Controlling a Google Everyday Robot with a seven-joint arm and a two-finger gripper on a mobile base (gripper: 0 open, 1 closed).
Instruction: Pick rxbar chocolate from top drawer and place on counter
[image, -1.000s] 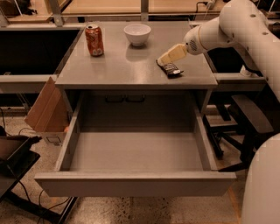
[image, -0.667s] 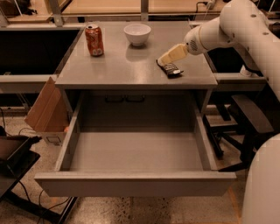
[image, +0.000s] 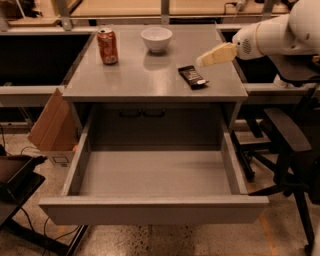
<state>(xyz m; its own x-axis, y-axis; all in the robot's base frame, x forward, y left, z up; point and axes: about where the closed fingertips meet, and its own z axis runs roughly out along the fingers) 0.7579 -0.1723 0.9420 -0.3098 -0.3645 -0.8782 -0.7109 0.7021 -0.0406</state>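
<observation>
As the gripper (image: 216, 55) hovers over the right rear part of the counter (image: 135, 75), at the upper right of the frame, its cream-coloured tip points left and slightly down, and whether it is parted or closed cannot be told. It reaches in on a white arm (image: 280, 35) that enters from the right edge of the frame. Just below and to the left of the tip, apart from it, the rxbar chocolate (image: 193, 77) lies flat on the counter near the right front corner, its black wrapper set at a slant to the counter's edges. Farther left along the back of the counter stands a white bowl (image: 156, 39), upright, and beyond it, towards the upper left, an orange soda can (image: 107, 46) stands upright as well, the two well apart from the bar. Below the counter, the top drawer (image: 150, 210) is pulled wide open towards the bottom of the frame, its smooth grey bottom showing between the side walls and its flat front panel lying across the lower part of the frame. Two dark handles (image: 142, 113) show on the cabinet face behind the drawer. A cardboard box (image: 52, 127) leans at the cabinet's left side, and a black chair (image: 287, 145) stands at the right. Light wooden tables (image: 125, 7) run along the top edge.
</observation>
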